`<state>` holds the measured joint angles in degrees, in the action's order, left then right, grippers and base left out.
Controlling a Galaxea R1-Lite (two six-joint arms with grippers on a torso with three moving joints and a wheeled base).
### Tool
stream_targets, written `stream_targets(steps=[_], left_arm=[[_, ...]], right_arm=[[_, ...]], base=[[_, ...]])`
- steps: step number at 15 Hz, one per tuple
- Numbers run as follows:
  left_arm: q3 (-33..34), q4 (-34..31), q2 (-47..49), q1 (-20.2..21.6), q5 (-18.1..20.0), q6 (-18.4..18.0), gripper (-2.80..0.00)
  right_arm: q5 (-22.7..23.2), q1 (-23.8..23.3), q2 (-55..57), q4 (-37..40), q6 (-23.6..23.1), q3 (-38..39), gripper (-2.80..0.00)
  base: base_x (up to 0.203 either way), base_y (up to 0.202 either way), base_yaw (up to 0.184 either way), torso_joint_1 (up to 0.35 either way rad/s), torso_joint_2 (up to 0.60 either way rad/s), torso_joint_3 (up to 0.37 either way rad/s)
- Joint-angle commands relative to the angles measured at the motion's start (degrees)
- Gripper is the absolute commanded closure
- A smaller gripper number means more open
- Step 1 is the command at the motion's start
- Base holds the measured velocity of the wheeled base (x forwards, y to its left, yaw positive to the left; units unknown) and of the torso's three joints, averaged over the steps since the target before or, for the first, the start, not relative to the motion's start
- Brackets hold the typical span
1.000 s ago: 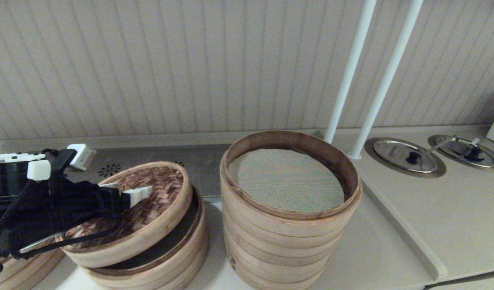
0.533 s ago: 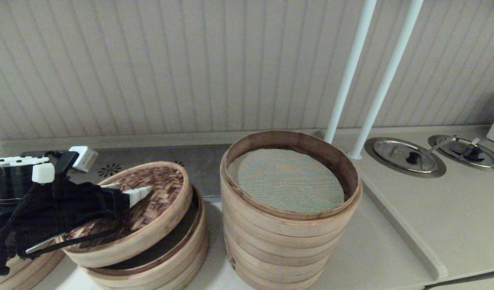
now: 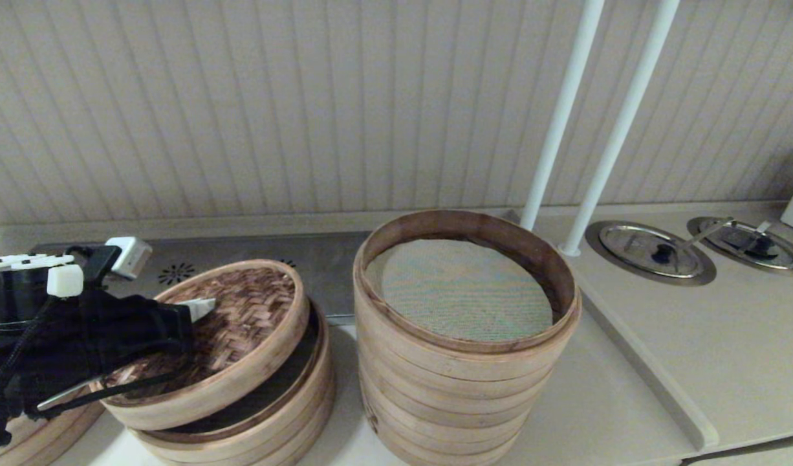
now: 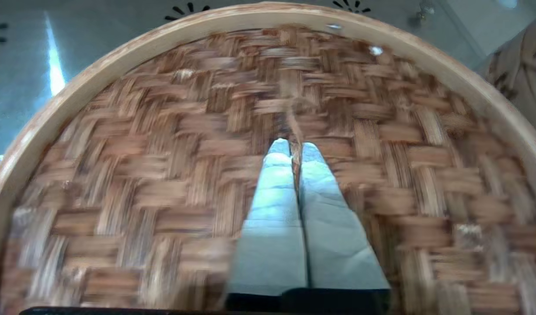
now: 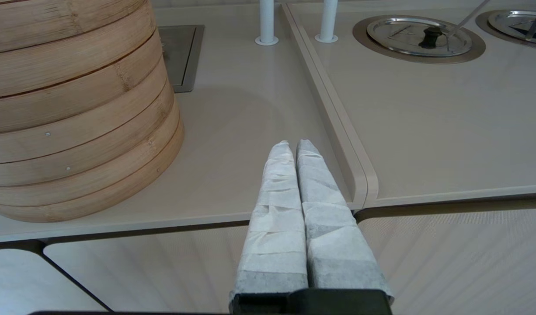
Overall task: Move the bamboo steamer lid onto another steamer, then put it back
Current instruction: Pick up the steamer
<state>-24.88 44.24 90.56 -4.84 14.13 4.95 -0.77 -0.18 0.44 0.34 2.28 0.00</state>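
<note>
The bamboo steamer lid (image 3: 248,310) lies tilted on a short steamer (image 3: 280,414), with a dark gap showing along its front right. My left gripper (image 3: 206,305) reaches in from the left over the woven top (image 4: 163,166). It (image 4: 295,146) is shut, pinching a thin bamboo handle strand at the lid's middle. The tall steamer (image 3: 464,382) stands just to the right, uncovered, its greenish mesh liner (image 3: 461,291) showing. Out of the head view, my right gripper (image 5: 293,143) hovers shut and empty off the counter's front edge, right of the tall steamer (image 5: 75,109).
Another bamboo stack (image 3: 34,433) sits at the bottom left under my left arm. Two white poles (image 3: 558,129) rise behind the tall steamer. Two round metal covers (image 3: 652,252) are set into the raised counter on the right. A metal drain plate (image 3: 241,249) lies behind the steamers.
The left gripper's white fingertips, apart a second ago, have come together over the lid's middle. The lid and both steamers have not moved.
</note>
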Motion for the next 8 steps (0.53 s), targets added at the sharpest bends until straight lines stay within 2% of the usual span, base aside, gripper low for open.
stream_targets(steps=[1,3,8], left_arm=[[0.36,0.15,-0.21,1.08,0.85,0.06,0.00],[0.28,0.15,-0.12,2.01,2.03,0.06,0.00],[-1.54,0.16,-0.88,2.73,2.13,0.04,0.00]], right_arm=[[-0.02,0.01,0.00,0.01,0.01,0.18,0.00],[-0.02,0.01,0.00,0.01,0.01,0.18,0.00],[-0.02,0.01,0.00,0.01,0.01,0.18,0.00]], base=[[0.000,0.000,0.000,0.000,0.00,0.000],[0.000,0.000,0.000,0.000,0.00,0.000],[0.000,0.000,0.000,0.000,0.00,0.000]])
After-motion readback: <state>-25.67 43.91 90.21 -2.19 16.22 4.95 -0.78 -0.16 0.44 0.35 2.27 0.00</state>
